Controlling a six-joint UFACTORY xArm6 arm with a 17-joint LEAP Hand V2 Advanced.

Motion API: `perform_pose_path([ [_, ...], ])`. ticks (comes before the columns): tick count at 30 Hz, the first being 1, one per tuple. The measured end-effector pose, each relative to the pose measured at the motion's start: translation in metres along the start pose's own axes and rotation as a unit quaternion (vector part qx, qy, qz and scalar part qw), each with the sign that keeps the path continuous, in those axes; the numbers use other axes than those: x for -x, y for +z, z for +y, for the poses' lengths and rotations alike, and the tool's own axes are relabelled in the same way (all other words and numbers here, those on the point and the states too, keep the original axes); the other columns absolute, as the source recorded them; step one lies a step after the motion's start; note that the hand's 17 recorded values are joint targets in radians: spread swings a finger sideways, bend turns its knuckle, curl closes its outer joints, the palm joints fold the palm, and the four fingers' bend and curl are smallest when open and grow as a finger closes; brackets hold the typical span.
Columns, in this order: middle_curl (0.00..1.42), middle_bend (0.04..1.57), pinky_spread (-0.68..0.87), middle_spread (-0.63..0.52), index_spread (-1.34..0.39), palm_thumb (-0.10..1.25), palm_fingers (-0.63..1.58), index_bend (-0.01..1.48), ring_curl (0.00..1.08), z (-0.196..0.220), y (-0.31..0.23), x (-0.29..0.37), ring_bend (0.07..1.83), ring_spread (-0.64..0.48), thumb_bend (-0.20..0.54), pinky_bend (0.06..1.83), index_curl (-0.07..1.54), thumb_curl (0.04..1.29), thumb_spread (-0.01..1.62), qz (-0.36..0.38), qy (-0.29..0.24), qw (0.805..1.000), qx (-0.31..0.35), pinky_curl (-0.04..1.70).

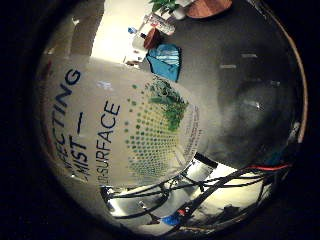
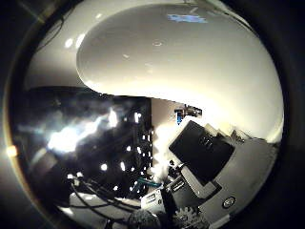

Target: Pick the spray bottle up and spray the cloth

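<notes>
The white spray bottle (image 1: 125, 130), with dark lettering and a green dotted pattern on its label, fills much of the little finger side view and lies right against my palm. Its smooth white body (image 2: 181, 62) also spans the thumb side view. My right hand (image 2: 209, 167) shows as black and white finger parts pressed up beside the bottle, curled round it. The blue cloth (image 1: 166, 60) lies crumpled on the dark grey table (image 1: 240, 65), some way off past the bottle.
Beyond the cloth, at the table's edge, stand a small white and reddish-brown object (image 1: 145, 42), a lying plastic bottle (image 1: 160, 22), a green plant (image 1: 165, 6) and a round wooden piece (image 1: 210, 6).
</notes>
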State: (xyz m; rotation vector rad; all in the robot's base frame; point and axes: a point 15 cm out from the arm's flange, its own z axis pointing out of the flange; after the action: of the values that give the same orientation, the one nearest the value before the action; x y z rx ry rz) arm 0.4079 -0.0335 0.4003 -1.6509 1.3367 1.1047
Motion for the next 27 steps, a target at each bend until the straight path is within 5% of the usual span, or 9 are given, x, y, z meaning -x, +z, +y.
perform_pose_path([
  [15, 1.14, 1.23, -0.15, -0.21, -0.18, 1.13, 1.08, 1.24, 0.97, -0.010, 0.081, 0.045, 1.30, -0.28, -0.017, 0.95, 0.71, 1.00, 0.19, 0.059, 0.050, 0.982, 0.171, 1.45],
  [27, 1.14, 1.23, -0.16, -0.21, -0.19, 1.13, 1.09, 1.24, 0.98, -0.029, 0.145, 0.018, 1.30, -0.28, -0.017, 0.94, 0.72, 1.00, 0.17, 0.055, 0.125, 0.962, 0.237, 1.45],
])
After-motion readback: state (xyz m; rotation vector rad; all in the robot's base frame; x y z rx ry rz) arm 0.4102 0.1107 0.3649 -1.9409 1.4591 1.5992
